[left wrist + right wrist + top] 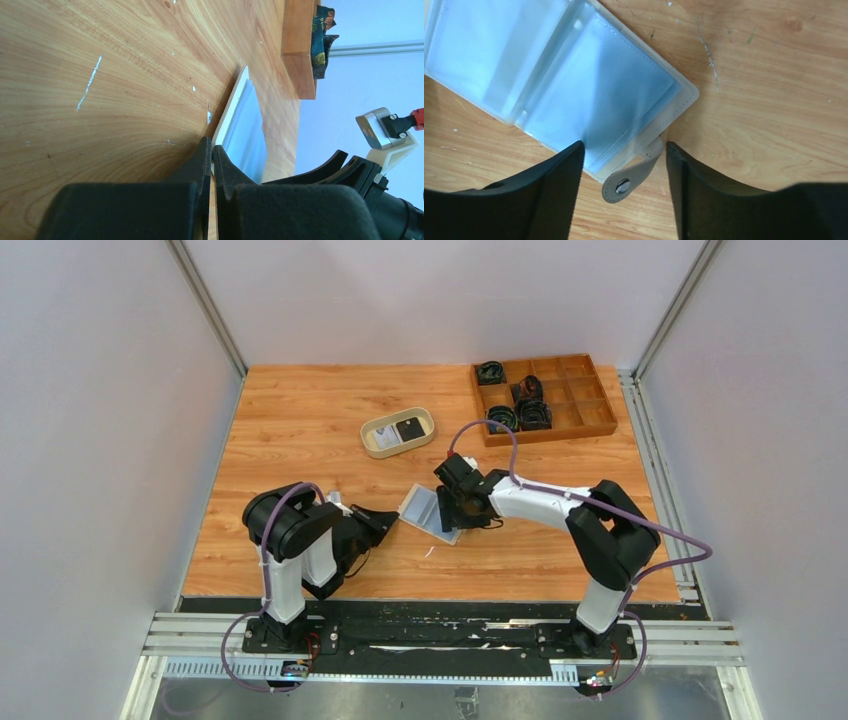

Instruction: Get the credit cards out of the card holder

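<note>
**Card holder (428,510) lies spread open on the table (300,410), between your two arms.**
Its pale sleeves (574,85) show no sure card; two credit cards (408,428) lie in the oval tray (366,430) beyond. Your left gripper (212,150) looks pinched shut on the holder's left edge, so let it anchor there. Your right gripper (624,150) has its jaws apart astride the snap tab (631,175); aim for a sleeve mouth, low and flat, not the tab.

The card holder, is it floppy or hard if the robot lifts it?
Probably floppy: the card holder lies folded open and its snap tab curls. Likely light, since it looks thin. Its shiny sleeves may be slippery.
</note>
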